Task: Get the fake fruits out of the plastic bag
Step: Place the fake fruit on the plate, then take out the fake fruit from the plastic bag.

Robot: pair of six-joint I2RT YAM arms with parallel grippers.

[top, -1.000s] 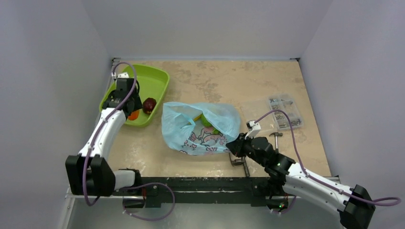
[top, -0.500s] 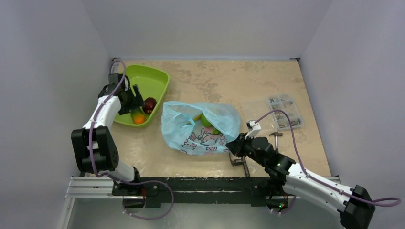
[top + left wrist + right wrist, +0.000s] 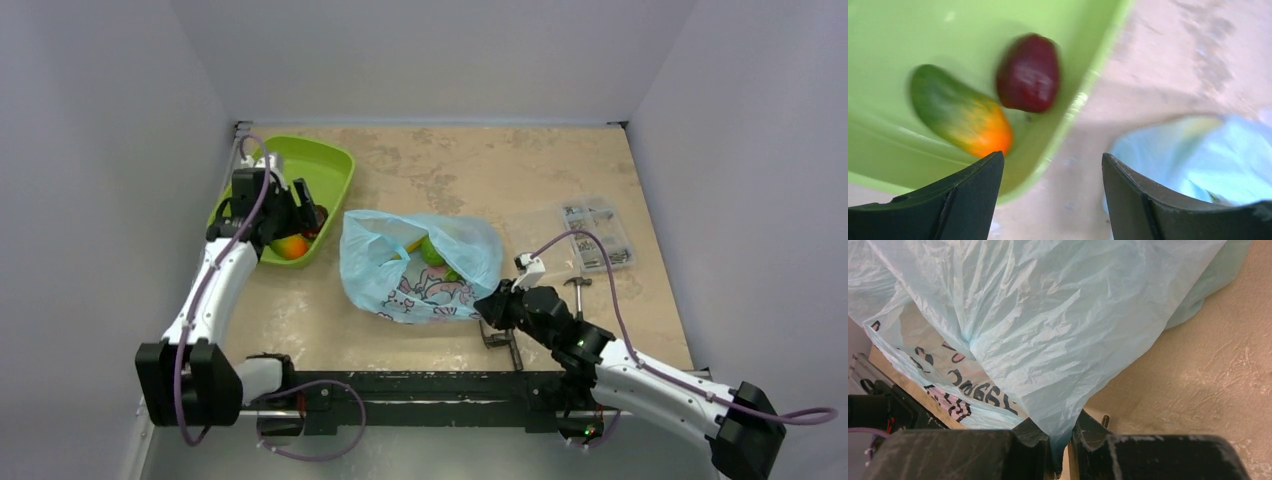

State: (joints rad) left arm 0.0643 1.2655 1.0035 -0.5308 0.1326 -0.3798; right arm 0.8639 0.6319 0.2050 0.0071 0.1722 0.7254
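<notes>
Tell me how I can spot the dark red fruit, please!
Look at the far left corner of the table, where the lime-green tray sits beside the blue plastic bag. Two toy fruits lie in the tray's near end. Yours is the plump, dark red one, right next to a longer fruit that fades from green to orange.

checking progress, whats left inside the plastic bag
Through the mouth of the plastic bag, a round green fruit and a yellow banana tip show. Anything deeper is covered by the plastic.
</notes>
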